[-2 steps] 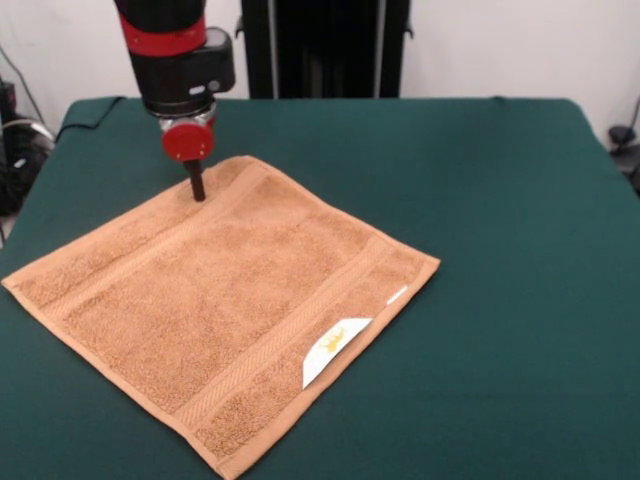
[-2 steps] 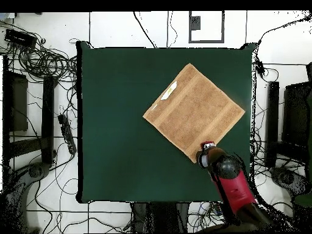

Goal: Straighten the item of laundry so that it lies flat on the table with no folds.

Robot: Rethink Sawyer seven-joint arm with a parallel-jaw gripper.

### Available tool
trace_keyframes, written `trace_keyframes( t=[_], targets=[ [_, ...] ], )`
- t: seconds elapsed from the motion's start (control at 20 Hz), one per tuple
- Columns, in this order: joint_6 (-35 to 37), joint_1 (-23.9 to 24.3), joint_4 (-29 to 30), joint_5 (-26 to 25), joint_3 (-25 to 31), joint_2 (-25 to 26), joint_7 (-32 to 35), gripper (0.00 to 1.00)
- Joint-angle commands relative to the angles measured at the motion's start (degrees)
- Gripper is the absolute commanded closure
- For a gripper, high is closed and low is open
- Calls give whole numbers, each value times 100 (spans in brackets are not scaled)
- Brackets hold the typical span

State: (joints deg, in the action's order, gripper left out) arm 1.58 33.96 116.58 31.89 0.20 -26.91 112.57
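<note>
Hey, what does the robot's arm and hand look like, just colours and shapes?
The arm is a thick black cylinder with a bright red ring. Below it sits a silvery collar, then a round red disc facing the camera. The hand is a slim dark stem. In the overhead view, the arm shows a red shell with black joints.

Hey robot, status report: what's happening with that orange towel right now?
Hand down at the towel's far corner, grip unclear. Small square orange-tan terry towel spread flat on dark green cloth table, no folds. Nothing in the way.

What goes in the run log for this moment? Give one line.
towel: flat, no folds, label up | gripper: over towel's far corner, fingers unclear | table: otherwise bare | stage: laundry looks straightened
</note>
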Motion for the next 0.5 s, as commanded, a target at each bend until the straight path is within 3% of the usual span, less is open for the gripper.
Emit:
trace_keyframes(
  t=[0.05, 0.5],
  targets=[
    [-125, -135, 250, -45, 1100, 297, 1368, 0],
    [103, -101, 294, 68, 1244, 321, 1387, 0]
  ],
)
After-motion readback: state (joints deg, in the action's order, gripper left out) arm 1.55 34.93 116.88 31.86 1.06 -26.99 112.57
